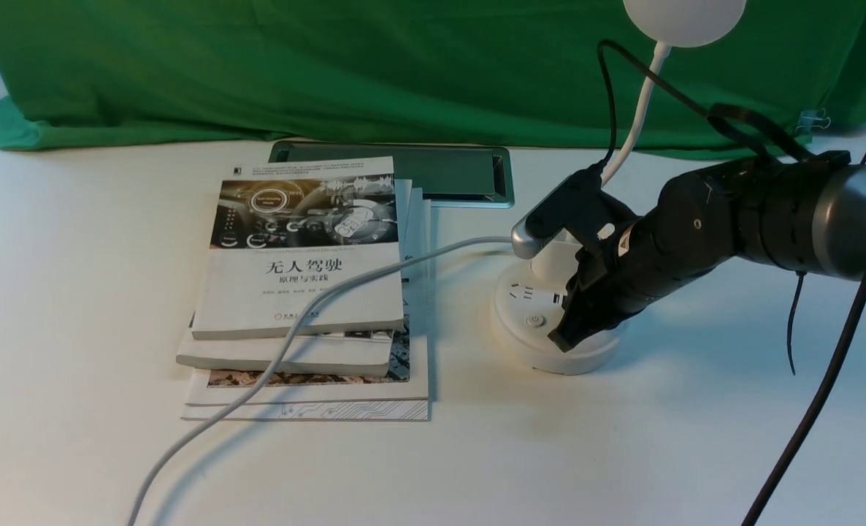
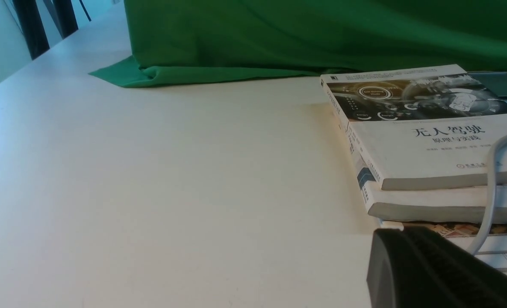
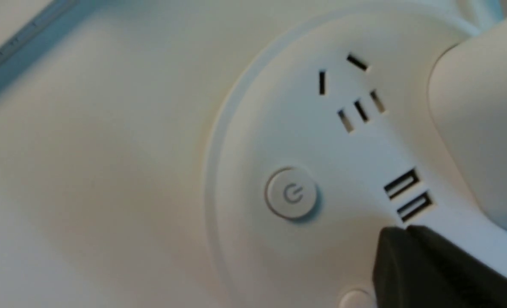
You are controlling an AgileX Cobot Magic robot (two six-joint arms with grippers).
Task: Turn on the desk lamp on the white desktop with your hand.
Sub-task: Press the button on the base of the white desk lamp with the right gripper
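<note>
Up front, the desk lamp (image 1: 542, 332) stood on the white desktop (image 1: 75, 307), right of centre. Its round base sat just right of a stack of books (image 1: 309, 256), and its thin neck rose to a disc head cut off by the upper edge. The hand (image 1: 561, 340) on the right arm angled down from the right, jaws clenched together on nothing. Its tip was over the near right part of the base, beside the power button (image 1: 534, 320). A grey cable (image 1: 272, 358) ran from the base across the books toward the near edge, and a green cloth (image 1: 331, 66) hung behind.

From the left wrist, the books (image 2: 428, 149) lay on the desktop (image 2: 151, 171) with the cable (image 2: 490, 188) draped over them. Only one dark finger (image 2: 424, 273) of the left gripper showed, so I could not tell whether it was released or clenched.

From the right wrist, the lamp's base (image 3: 279, 128) filled the frame, showing socket slots (image 3: 356, 98), two USB ports (image 3: 407, 194) and the power button (image 3: 291, 193). The closed tip of the hand (image 3: 407, 252) sat just beside the USB ports and a second small button (image 3: 354, 298); whether it touched the base I could not tell
</note>
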